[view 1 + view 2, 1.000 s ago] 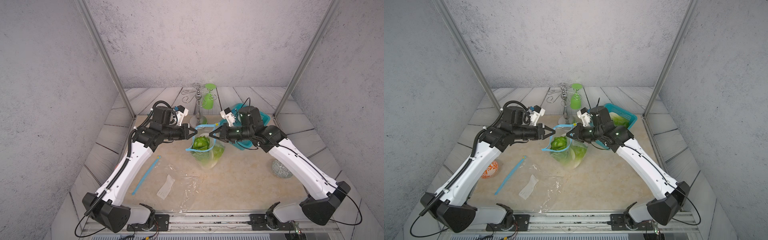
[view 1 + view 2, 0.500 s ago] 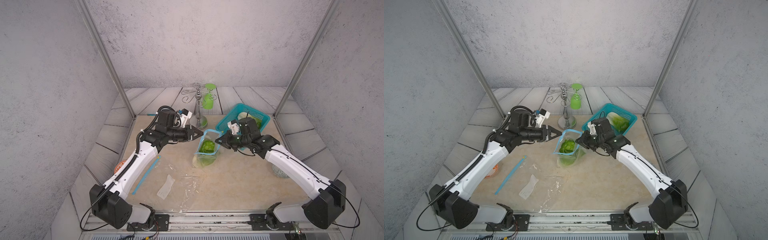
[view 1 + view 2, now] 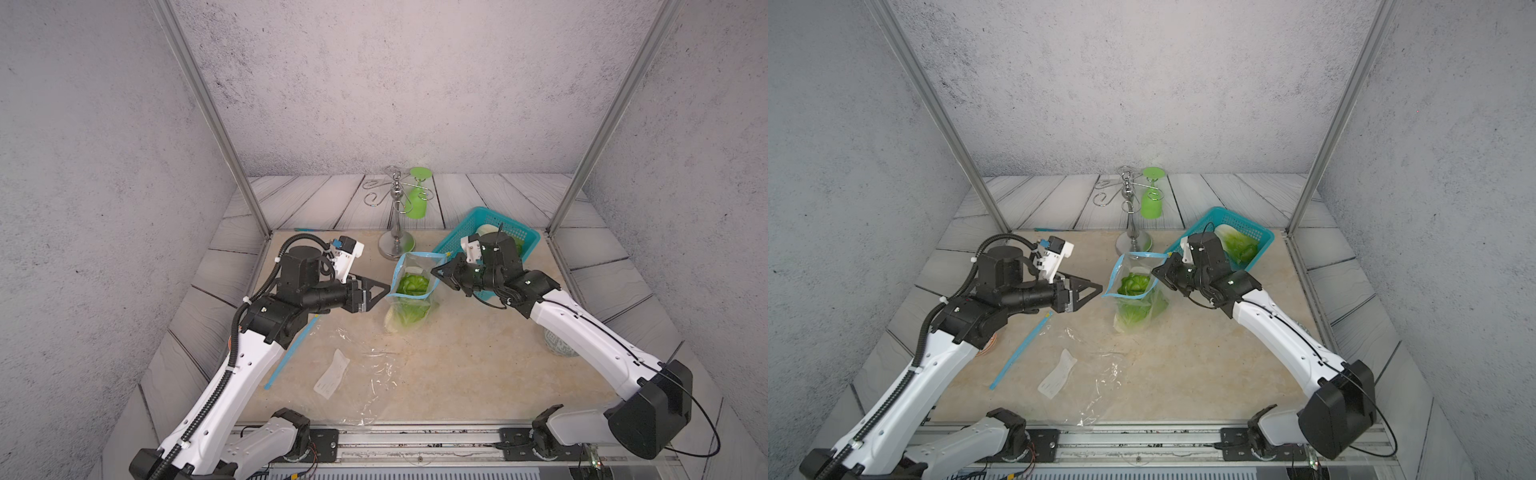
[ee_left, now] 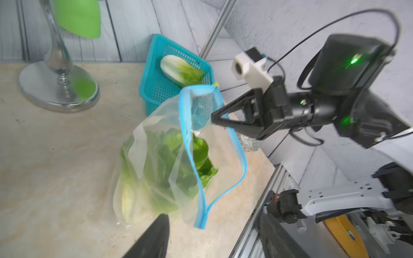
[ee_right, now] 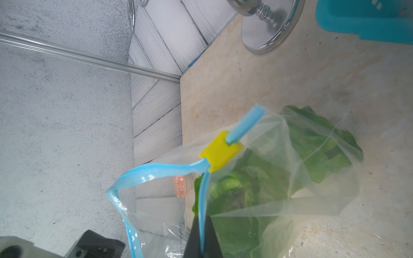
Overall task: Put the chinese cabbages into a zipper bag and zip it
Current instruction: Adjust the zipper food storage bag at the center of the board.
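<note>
Near filled zipper bag (image 3: 410,308), illegible label (image 3: 331,374)

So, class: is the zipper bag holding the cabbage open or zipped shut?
Open. The blue rim of the bag gapes in a loop; the yellow slider sits at one end.

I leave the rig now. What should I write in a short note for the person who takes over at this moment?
Left gripper: open, empty, close beside the zipper bag.
Right gripper: shut on the bag's blue rim. The bag stands on the table with its mouth open.
Done: the bagged cabbage is inside; how many heads, I cannot tell.
Left: the basket cabbage lies in the teal basket. Put it in the bag, then pull the yellow slider along the rim to zip.
</note>
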